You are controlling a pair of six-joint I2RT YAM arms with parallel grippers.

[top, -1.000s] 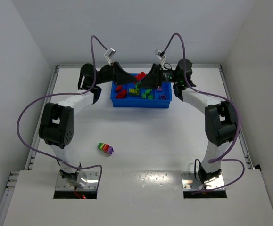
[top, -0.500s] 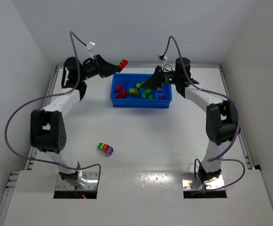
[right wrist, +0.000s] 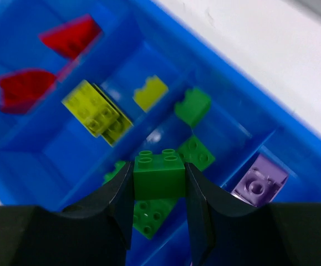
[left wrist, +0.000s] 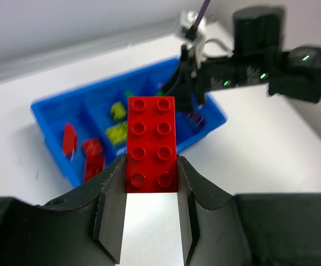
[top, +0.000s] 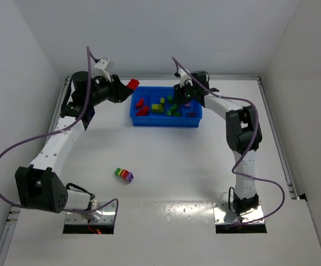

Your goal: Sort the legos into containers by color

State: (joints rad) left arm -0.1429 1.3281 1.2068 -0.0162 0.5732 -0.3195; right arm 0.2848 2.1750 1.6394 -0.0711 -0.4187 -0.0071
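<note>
The left gripper (left wrist: pixel 152 164) is clenching a red brick (left wrist: pixel 152 130) by its long sides. Both fingers are pressing against the brick's lower half, and its two-by-four studded face is pointing up at the wrist camera. Seen from above, this gripper is hanging in the air just off the far left corner of the tray (top: pixel 166 123). The red brick is sticking out toward that corner without touching it.

The right gripper (right wrist: pixel 159 182) is grasping a green brick (right wrist: pixel 158 166), a small one with four studs, pinching it between both fingers. It is holding the brick over the tray's third compartment from the left, directly above the loose green bricks (right wrist: pixel 196 151) lying there. Whether the held brick is touching those below cannot be told.

The tray is sitting on the white worktop (top: pixel 177 160) near the far edge, its four compartments running side by side. Red pieces (right wrist: pixel 66 36) are lying in the leftmost one, yellow bricks (right wrist: pixel 93 111) in the second, and a purple brick (right wrist: pixel 257 183) in the rightmost.

Well apart from the tray, toward the near left of the worktop, a small multicolour stack (top: pixel 124 175) is lying by itself. It is showing green at one end and purple at the other.
</note>
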